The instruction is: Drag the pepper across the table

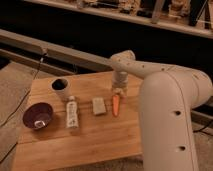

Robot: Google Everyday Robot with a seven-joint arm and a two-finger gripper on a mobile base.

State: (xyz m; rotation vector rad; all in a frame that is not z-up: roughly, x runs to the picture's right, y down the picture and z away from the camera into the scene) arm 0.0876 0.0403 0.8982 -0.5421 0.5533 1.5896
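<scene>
The pepper [116, 104] is a slim orange tapered piece lying on the light-brown wooden table [75, 140], near its right side, pointing toward the front. My gripper [119, 91] hangs from the white arm and sits over the pepper's far end, well above it. The arm's large white body covers the table's right edge.
A pale rectangular block [99, 106] lies just left of the pepper. A white tube [72, 113] lies further left. A dark purple bowl [38, 115] is at the left edge and a dark cup [60, 86] at the back left. A railing runs behind the table.
</scene>
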